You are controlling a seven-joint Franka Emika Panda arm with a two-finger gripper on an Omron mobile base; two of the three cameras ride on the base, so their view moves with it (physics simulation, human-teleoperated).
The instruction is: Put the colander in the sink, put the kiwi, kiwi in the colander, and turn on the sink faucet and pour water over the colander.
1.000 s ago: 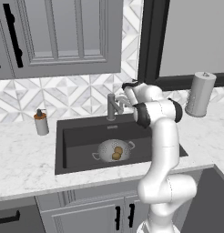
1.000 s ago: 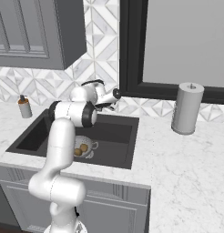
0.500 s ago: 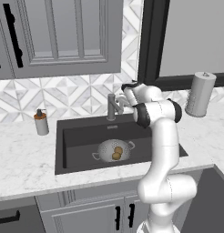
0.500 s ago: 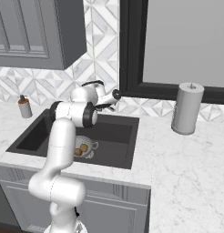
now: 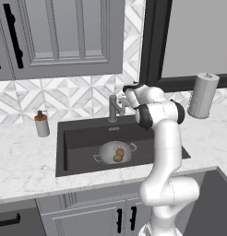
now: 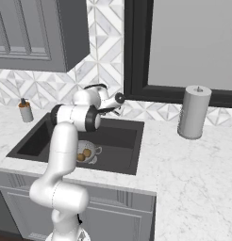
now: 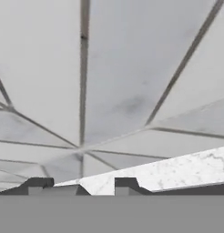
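The silver colander (image 5: 106, 153) (image 6: 91, 158) stands in the dark sink (image 5: 83, 133) (image 6: 122, 136), near its front. Two brown kiwis (image 5: 120, 151) (image 5: 117, 158) lie inside it, also seen in the right base view (image 6: 87, 152) (image 6: 80, 156). The grey sink faucet (image 5: 114, 108) (image 6: 119, 99) rises at the sink's back rim. My gripper (image 5: 126, 100) (image 6: 112, 107) is open right beside the faucet's top, on its right side; I cannot tell whether it touches the lever. The hand view looks at wall tiles and counter, with the gripper (image 7: 82, 186) low and nothing seen between the tips.
A white soap bottle (image 5: 41, 124) (image 6: 26, 112) stands on the counter left of the sink. A paper towel roll (image 5: 203, 96) (image 6: 193, 112) stands at the right by the dark window frame. Cabinets hang above on the left.
The jaws look unchanged beside the faucet. The arm has hardly moved, and the colander and kiwis lie as before.
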